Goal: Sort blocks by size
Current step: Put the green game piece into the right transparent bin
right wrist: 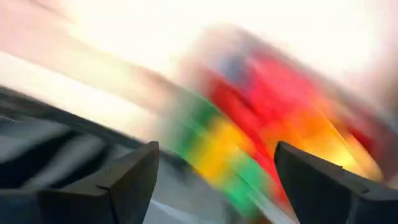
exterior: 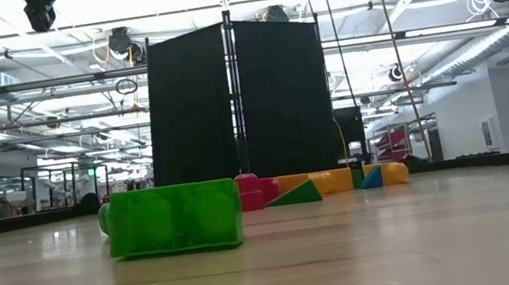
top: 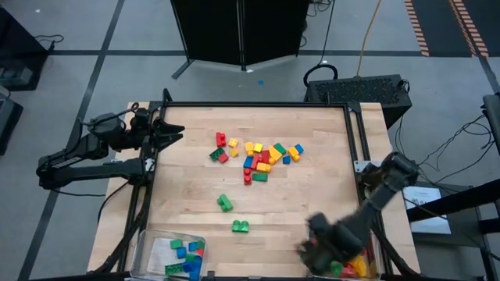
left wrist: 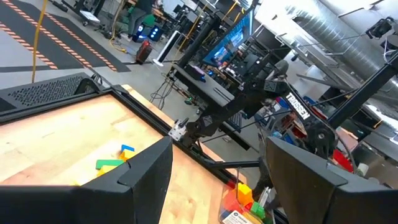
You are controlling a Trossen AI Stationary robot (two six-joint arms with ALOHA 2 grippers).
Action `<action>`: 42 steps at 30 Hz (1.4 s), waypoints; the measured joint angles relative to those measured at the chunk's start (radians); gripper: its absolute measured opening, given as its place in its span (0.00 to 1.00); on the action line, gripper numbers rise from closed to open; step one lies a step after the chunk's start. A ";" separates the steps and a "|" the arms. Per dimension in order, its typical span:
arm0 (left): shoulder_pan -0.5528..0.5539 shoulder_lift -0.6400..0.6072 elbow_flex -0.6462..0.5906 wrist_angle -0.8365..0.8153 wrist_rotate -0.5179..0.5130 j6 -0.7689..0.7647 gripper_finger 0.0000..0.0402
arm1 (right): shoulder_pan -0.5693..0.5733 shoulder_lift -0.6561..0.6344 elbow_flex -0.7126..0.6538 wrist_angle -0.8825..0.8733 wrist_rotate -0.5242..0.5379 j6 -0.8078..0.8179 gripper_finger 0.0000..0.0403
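High view first: the wooden bench (top: 312,156) takes up the middle and lower part of the frame, with two dark arms, one at each side. At the near left corner sits a clear bin (top: 148,248) with green and blue bricks inside, and at the near right corner another bin (top: 373,264) shows red, yellow and green pieces, so two bins in all. The right tool (top: 316,251) hangs over the bench just beside that right-hand bin, blurred with motion; its wrist camera shows the two fingers spread wide with nothing between them and a smear of coloured bricks ahead. The left tool (top: 173,131) waits over the far left edge of the bench, fingers also spread and empty. The blocks still to be sorted lie in a main cluster (top: 258,154) toward the far middle, somewhere near twenty pieces, too packed to count exactly. Two green strays lie nearer: one green block (top: 225,203) at mid-bench, and one longer green block (top: 241,226) lying with its long axis across the bench. That last one lies off to the right tool's left and is the closest loose piece to it, so I would judge the right arm better placed to fetch it.
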 joint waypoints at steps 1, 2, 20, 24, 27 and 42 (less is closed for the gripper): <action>0.000 0.000 0.000 0.000 0.000 0.001 0.64 | -0.038 0.000 0.005 0.038 0.079 -0.074 0.76; 0.000 0.000 0.000 0.000 0.000 0.002 0.64 | -0.078 0.000 0.005 0.079 0.150 -0.163 0.76; 0.000 0.000 0.000 -0.040 -0.001 0.020 0.64 | -0.476 0.279 0.004 0.717 0.093 -1.604 0.76; 0.000 -0.001 0.000 -0.053 -0.001 0.020 0.64 | -0.476 0.325 0.004 0.771 0.018 -1.635 0.76; 0.000 0.000 0.000 -0.085 -0.001 0.020 0.64 | -0.466 0.352 0.004 0.800 -0.017 -1.634 0.76; 0.000 0.000 0.000 -0.110 -0.012 0.018 0.64 | -0.454 0.436 0.005 0.866 -0.010 -1.655 0.76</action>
